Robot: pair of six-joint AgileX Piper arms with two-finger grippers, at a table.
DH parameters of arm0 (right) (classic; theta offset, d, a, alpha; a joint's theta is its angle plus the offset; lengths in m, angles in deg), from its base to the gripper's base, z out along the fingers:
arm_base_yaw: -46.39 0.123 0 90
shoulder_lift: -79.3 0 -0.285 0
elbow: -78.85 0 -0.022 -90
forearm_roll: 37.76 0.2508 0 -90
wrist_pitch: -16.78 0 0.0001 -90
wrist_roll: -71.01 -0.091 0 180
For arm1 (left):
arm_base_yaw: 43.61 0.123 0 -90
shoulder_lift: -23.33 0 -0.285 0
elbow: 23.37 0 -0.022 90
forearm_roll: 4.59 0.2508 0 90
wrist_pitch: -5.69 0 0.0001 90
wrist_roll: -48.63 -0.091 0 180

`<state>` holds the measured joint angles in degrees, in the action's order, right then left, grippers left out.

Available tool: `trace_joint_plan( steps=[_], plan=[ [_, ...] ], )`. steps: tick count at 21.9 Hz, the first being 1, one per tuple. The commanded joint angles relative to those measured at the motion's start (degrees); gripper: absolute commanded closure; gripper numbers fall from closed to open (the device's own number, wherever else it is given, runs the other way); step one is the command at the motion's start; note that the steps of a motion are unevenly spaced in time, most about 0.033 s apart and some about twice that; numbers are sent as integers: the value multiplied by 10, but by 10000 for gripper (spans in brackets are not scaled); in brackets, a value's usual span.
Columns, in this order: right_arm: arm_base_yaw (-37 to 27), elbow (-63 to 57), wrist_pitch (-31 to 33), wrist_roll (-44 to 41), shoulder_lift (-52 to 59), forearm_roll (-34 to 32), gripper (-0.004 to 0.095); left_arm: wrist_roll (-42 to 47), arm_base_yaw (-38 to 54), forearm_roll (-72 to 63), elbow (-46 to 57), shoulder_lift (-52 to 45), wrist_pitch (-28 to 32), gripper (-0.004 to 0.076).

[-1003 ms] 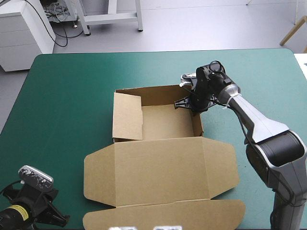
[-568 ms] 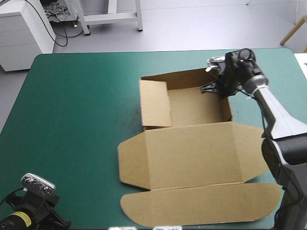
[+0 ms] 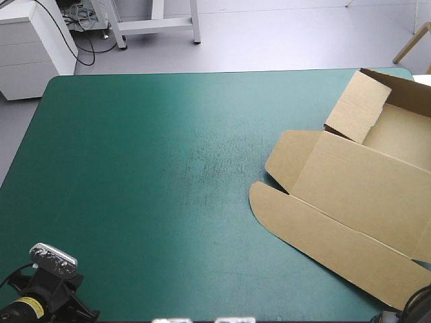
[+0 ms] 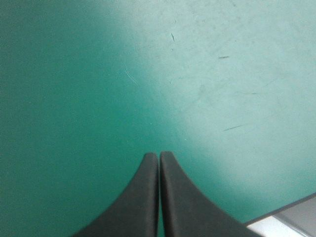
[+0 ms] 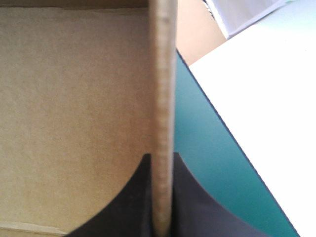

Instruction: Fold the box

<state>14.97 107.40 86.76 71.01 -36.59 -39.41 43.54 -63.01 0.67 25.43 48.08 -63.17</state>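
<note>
At three o'clock on the teal-green cover (image 3: 148, 168), the box (image 3: 350, 182) lies by its right edge, lid flat. Our right gripper (image 5: 162, 165) pinches a raised wall; left gripper (image 4: 159, 157), pressed together, sits at seven. We'd let go of the box here, before tucking.

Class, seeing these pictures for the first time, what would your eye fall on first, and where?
The brown box, an open tray with its lid flat, lies askew at the right edge of the teal-green cover. The right hand is shut on one of its upright walls, while the left hand hangs shut over the cover's near left corner.
</note>
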Motion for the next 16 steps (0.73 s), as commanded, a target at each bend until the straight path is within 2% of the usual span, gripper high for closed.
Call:
trace_joint_plan(
  steps=[1,2,3,4,5,12,16],
  plan=[
    [-13,17,-10,0,37,2,769,5,-1,2,-13,6,29,734],
    [-13,17,-10,0,37,2,712,5,-1,2,-13,6,29,734],
    [-13,17,-10,0,37,7,569,5,-1,2,-13,6,29,734],
    [-13,17,-10,0,37,9,480,5,-1,2,-13,6,29,734],
    [-13,17,-10,0,37,9,450,5,-1,2,-13,6,29,734],
    [-13,-6,-10,-5,71,7,446,5,-1,5,-13,6,28,734],
    [-13,-37,-10,20,103,8,446,5,-1,5,-13,6,28,734]
  ],
)
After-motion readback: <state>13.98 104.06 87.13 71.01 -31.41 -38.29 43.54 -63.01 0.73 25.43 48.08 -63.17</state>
